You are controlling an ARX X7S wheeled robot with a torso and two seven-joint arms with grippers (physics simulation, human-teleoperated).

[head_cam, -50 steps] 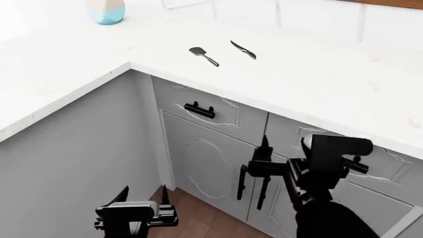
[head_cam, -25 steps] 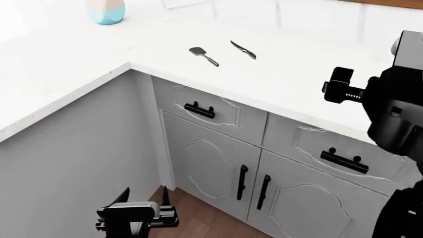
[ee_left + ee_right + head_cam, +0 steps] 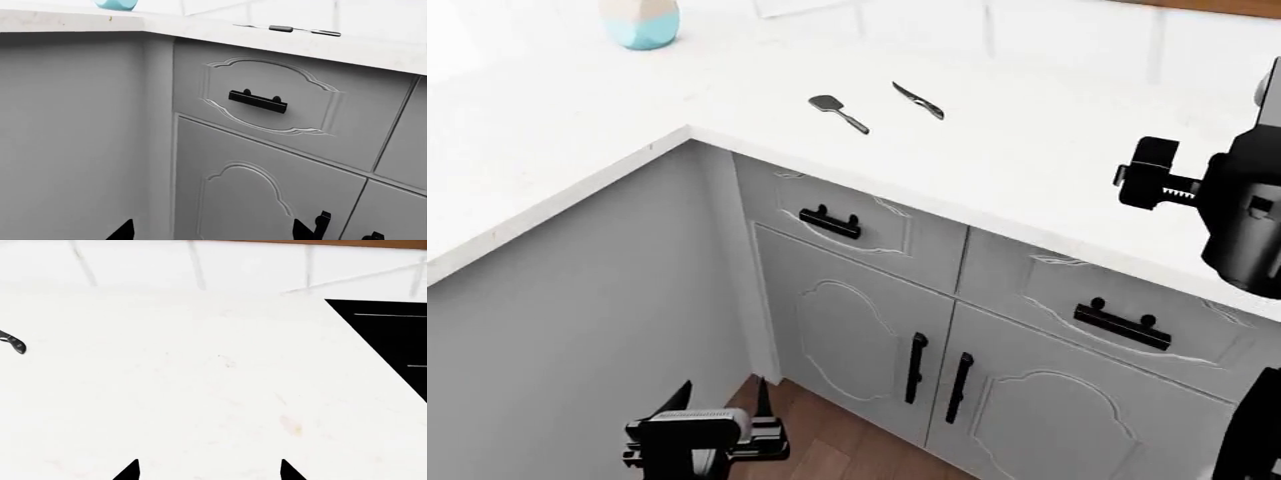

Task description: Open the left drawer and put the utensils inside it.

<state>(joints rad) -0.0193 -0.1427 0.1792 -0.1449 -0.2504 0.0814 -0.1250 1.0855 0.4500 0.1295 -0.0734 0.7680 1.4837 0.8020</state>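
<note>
The left drawer (image 3: 857, 228) is closed under the counter corner, its black bar handle (image 3: 830, 221) facing out. The left wrist view shows the same drawer (image 3: 267, 97) and handle (image 3: 258, 101) straight ahead. The dark spatula (image 3: 837, 111) and the slim knife (image 3: 918, 100) lie side by side on the white counter (image 3: 1054, 160) above it. My left gripper (image 3: 721, 398) hangs low near the floor, open and empty, well below the handle. My right gripper (image 3: 208, 471) is open over bare counter, with nothing between its fingers. The right arm (image 3: 1241, 210) shows at the right edge.
A matching drawer (image 3: 1121, 315) sits to the right, and two tall cabinet doors (image 3: 854, 340) with vertical handles sit below. A teal-and-white vase (image 3: 641, 22) stands at the back left. A black panel (image 3: 393, 340) is set in the counter. A grey side wall (image 3: 574, 340) lies left.
My right arm has risen from in front of the cabinet doors to above the counter at the right. The left gripper has hardly moved. Drawer and utensils are unchanged.
</note>
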